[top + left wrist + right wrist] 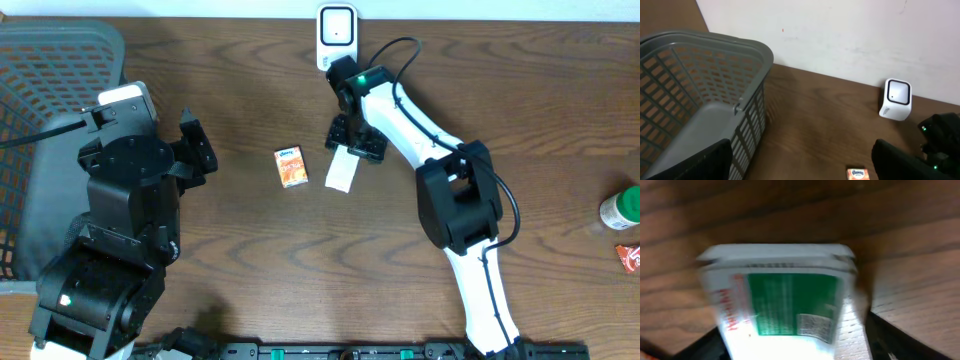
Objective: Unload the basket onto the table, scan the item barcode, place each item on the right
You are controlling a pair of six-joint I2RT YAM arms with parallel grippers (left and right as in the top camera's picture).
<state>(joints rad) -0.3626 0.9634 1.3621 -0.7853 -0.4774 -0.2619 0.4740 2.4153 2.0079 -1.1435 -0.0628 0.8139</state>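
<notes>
Step in hand: picking up the item, as I judge it; the right claw (357, 145) is down over the white box (341, 176) on the bench (520, 90), and nothing has been shown to the scanner (337, 35) yet
Right claw: fingers stand either side of the box in the blurred wrist view, dark tips at the lower corners; whether they press on it or only flank it I cannot tell
Left claw (801, 157): jaws spread wide, nothing between them; it hangs near the basket (747, 52), well apart from the work
Item: the box lies flat on the bench, one end under the right claw and the other end poking out toward the robot; its upturned face carries a green label with a small printed patch
Scanner: upright at the far edge of the bench, just beyond the right arm
Next move: likely a firm pinch across the box, a lift, then a turn so the code faces the scanner window
Nearby: an orange packet (291, 167) just beside the box, not touching it
</notes>
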